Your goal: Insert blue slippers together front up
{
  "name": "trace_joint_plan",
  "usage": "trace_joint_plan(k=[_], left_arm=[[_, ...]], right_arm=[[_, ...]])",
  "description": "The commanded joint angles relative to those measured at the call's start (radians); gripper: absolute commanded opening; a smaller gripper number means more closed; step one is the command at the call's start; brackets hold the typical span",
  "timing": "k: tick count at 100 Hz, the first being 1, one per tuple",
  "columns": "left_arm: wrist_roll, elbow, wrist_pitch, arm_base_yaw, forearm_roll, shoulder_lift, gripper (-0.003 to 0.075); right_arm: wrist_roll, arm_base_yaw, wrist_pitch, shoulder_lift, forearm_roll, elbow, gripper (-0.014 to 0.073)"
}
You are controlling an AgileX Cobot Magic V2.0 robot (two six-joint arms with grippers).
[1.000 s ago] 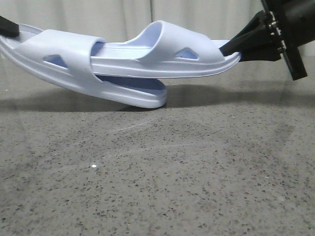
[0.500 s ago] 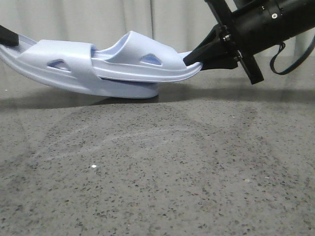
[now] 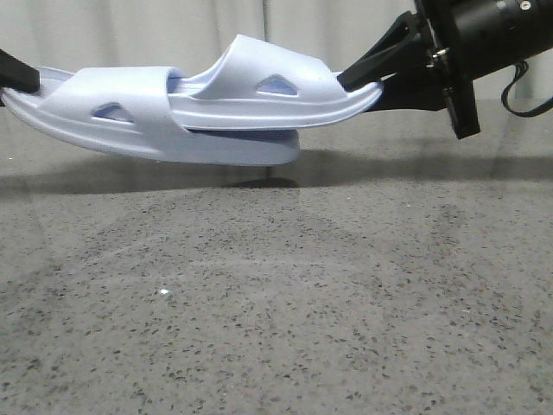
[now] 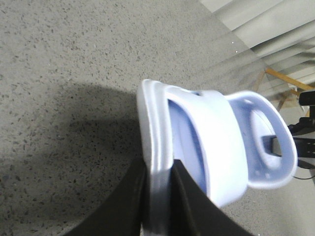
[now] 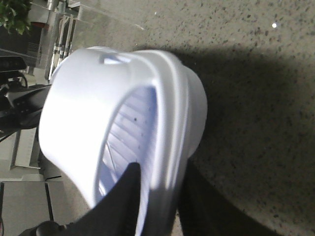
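Observation:
Two pale lavender-blue slippers hang above the grey speckled table [image 3: 276,303]. The left slipper [image 3: 130,121] is held by its toe at the far left. The right slipper [image 3: 276,91] is held by its toe at the right, and its heel is pushed under the left slipper's strap. My left gripper [image 3: 13,73] is shut on the left slipper's toe edge [image 4: 157,177]. My right gripper [image 3: 367,79] is shut on the right slipper's toe edge [image 5: 162,172]. Both slippers are off the table; a shadow lies below them.
Pale curtains [image 3: 173,26] hang behind the table. The right arm's black body [image 3: 484,43] fills the upper right of the front view. A wooden frame [image 4: 285,83] and other equipment [image 5: 19,98] stand beyond the table.
Both slippers have risen off the table and shifted slightly right. The lower slipper's heel, which touched the table, is now lifted clear. The right arm moved up and right.

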Motion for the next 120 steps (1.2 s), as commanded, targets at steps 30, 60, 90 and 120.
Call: trace_joint_plan(k=[30,60,90,120], left_arm=[[0.017,-0.022,-0.083,-0.015,-0.015,-0.031,0.0379],[0.087,-0.064,-0.067,-0.014,0.009,-0.034,0.0396],[0.123,-0.165,-0.135,0.029,0.115,-0.167,0.0015],[0.146,-0.163,-0.353,-0.087,0.201,-0.316,0.0015]], right_arm=[[-0.007,-0.147,0.158,-0.057,0.051,-0.029,0.0157],[0.016,-0.147,0.158,-0.061,0.047,-0.029,0.015],[0.016,-0.165,0.133,-0.152,-0.004,-0.029,-0.0092],[-0.054,-0.151,-0.158,-0.416,-0.055,0.068,-0.0079]])
